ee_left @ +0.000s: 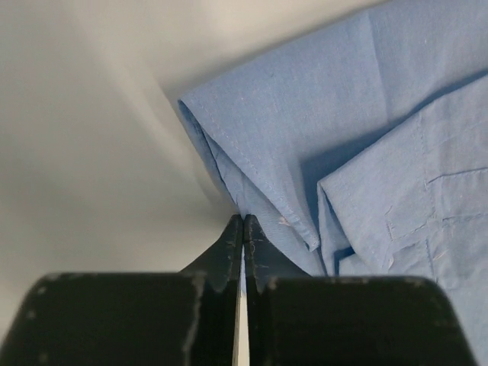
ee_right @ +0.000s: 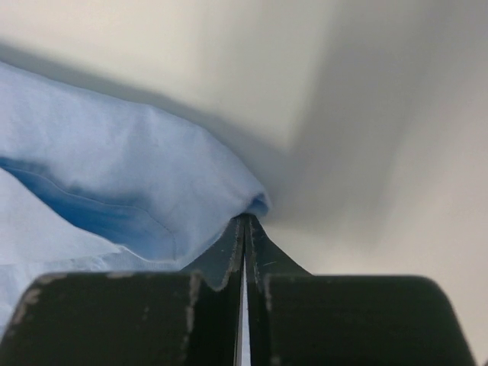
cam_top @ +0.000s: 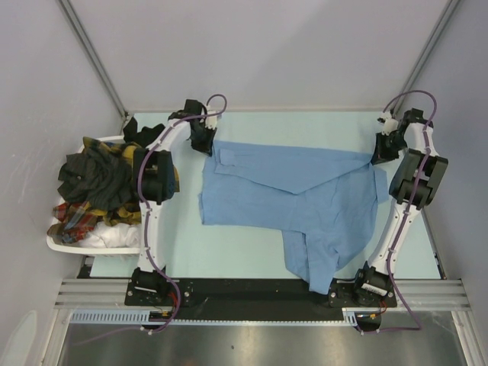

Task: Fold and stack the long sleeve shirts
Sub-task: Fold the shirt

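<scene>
A light blue long sleeve shirt [cam_top: 297, 194] lies spread across the table, one part hanging towards the near edge. My left gripper [cam_top: 207, 145] is at its far left corner. In the left wrist view the jaws [ee_left: 243, 220] are shut, with the folded hem of the blue shirt [ee_left: 252, 175] pinched at their tips. My right gripper [cam_top: 379, 155] is at the far right corner. Its jaws [ee_right: 245, 219] are shut on a bunched edge of the blue shirt [ee_right: 152, 183]. A dark green-black shirt [cam_top: 95, 179] and a red plaid shirt [cam_top: 75, 217] lie heaped on the left.
A white slatted basket [cam_top: 76, 248] at the table's left edge holds the heaped shirts, close beside the left arm [cam_top: 152, 183]. Grey walls close in the back and both sides. A black rail [cam_top: 252, 293] carries both arm bases along the near edge.
</scene>
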`<state>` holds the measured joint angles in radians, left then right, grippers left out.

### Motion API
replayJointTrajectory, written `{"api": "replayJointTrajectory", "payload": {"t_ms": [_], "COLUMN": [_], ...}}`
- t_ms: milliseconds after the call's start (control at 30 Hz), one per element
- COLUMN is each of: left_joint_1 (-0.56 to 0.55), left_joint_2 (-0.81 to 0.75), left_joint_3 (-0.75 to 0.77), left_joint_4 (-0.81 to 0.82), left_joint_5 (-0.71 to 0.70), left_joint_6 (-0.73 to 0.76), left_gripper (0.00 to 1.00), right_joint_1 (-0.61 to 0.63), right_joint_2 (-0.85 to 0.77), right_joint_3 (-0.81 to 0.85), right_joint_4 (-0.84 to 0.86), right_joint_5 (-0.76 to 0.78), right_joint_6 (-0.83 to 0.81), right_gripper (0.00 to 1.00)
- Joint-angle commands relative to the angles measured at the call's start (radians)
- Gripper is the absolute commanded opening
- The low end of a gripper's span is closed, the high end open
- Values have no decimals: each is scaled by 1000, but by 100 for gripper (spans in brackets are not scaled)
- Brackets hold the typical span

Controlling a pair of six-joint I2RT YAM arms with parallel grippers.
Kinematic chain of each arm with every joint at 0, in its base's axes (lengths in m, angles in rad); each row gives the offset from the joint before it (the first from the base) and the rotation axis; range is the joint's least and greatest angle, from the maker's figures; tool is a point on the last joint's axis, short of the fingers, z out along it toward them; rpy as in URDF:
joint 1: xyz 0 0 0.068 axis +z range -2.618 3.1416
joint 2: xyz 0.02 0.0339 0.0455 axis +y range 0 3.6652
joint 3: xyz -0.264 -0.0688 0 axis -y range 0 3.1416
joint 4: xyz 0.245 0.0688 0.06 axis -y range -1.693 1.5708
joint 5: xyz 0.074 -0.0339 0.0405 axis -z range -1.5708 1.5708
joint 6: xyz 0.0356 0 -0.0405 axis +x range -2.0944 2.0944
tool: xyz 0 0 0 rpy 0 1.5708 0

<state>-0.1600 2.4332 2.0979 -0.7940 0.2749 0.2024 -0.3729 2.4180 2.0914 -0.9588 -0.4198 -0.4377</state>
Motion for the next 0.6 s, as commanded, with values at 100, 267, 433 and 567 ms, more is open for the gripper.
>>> {"api": "replayJointTrajectory", "payload": {"t_ms": [100, 267, 433, 567], "left_joint_1": [63, 76, 74, 66], "left_joint_2": [-23, -36, -86, -236], "left_joint_3": [17, 10, -10, -117], "left_joint_4": [1, 6, 13, 48], "left_joint_5": [-23, -31, 84, 155], "left_joint_6": [-11, 2, 18, 78], "left_gripper": [0, 0, 29, 47], "right_joint_1": [63, 88, 80, 42], "right_joint_2": [9, 53, 52, -81], "right_joint_3": [41, 119, 197, 136], "right_joint_4": [103, 152, 108, 78], "right_joint_5": [3, 21, 42, -9], "right_joint_6": [19, 43, 15, -61], "right_gripper": [0, 0, 8, 46]}}
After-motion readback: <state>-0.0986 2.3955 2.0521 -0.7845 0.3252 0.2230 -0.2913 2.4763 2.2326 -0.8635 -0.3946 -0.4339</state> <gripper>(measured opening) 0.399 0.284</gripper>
